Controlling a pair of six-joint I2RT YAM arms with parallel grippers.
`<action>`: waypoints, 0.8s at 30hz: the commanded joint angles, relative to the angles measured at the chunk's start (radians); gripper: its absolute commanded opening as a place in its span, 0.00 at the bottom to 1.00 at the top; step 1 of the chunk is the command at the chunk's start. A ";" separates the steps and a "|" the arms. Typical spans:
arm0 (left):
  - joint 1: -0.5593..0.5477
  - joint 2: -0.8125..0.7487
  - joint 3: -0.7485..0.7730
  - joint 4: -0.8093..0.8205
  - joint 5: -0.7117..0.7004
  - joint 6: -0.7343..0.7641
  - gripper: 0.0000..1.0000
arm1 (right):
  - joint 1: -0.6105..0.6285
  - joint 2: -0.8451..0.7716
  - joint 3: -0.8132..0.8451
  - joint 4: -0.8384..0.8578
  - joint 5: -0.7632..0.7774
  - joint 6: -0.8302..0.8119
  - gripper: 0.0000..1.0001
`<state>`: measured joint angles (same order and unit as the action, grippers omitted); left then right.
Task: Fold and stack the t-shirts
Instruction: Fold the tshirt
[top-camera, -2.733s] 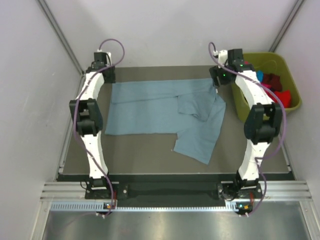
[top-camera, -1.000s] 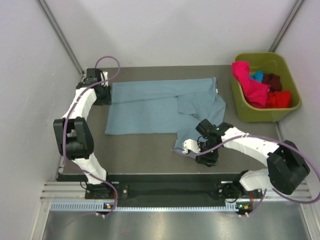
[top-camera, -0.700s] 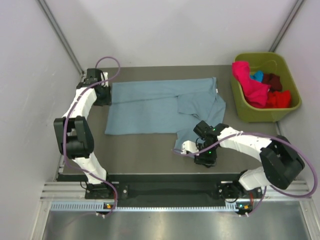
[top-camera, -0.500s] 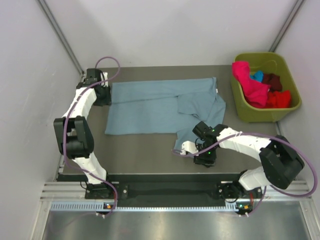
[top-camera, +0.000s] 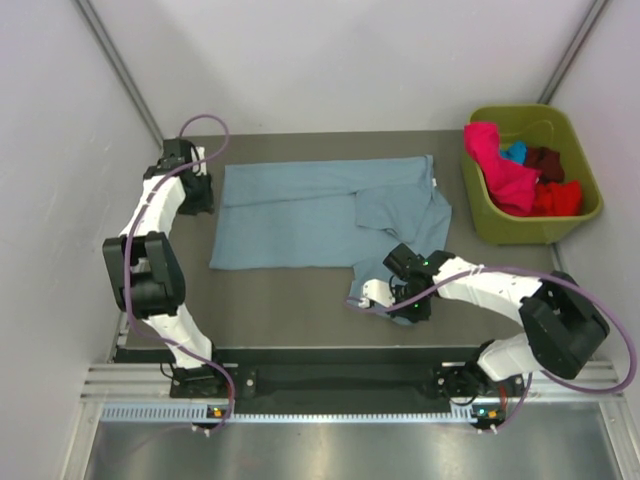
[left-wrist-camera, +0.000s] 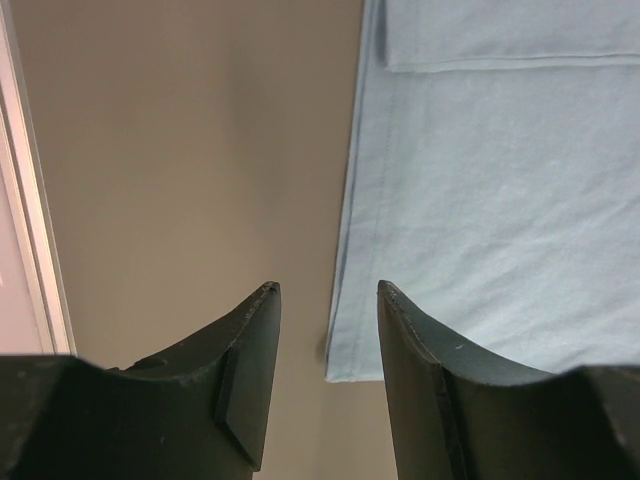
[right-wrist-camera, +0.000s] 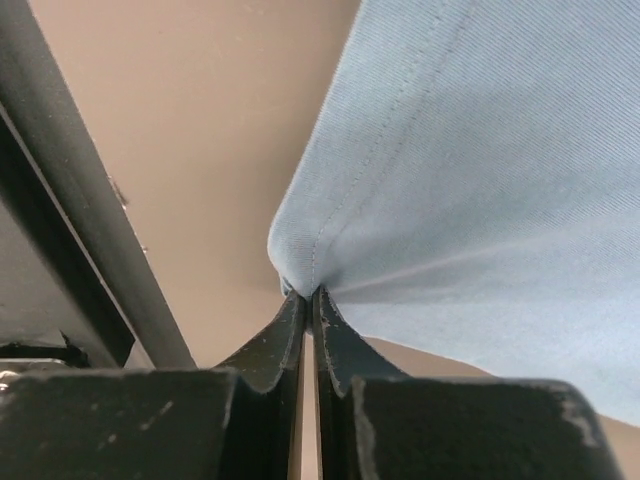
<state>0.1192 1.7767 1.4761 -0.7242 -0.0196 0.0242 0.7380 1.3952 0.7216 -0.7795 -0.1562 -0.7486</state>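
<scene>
right gripper (right-wrist-camera: 308, 296): pinched tight on a hemmed corner of the grey-blue t-shirt (top-camera: 310, 215), down near the front edge of the table (top-camera: 270, 300), and the cloth peaks up a bit at the pinch

left gripper (left-wrist-camera: 325, 291): fingers spread, holding nothing, hovering above the table just outside the shirt's left hem on the far-left side

grey-blue t-shirt: laid out mostly flat mid-table, right part folded over and kinda rumpled

other shirts: pink tee (top-camera: 497, 168), red tee (top-camera: 562, 198), maroon tee (top-camera: 545, 160) and turquoise tee (top-camera: 514, 152), all heaped in the olive-green bin (top-camera: 530, 110) at far right
</scene>
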 joint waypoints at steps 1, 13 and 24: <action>0.023 -0.032 0.000 -0.040 0.015 -0.013 0.48 | 0.014 -0.022 0.042 0.007 0.058 0.009 0.00; 0.086 -0.011 -0.082 -0.208 0.222 -0.055 0.44 | -0.017 -0.085 0.271 -0.095 0.112 -0.012 0.00; 0.145 0.096 -0.065 -0.273 0.244 -0.047 0.45 | -0.048 -0.061 0.280 -0.070 0.121 -0.003 0.00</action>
<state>0.2512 1.8572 1.3876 -0.9394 0.2054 -0.0246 0.7082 1.3262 0.9676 -0.8562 -0.0448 -0.7620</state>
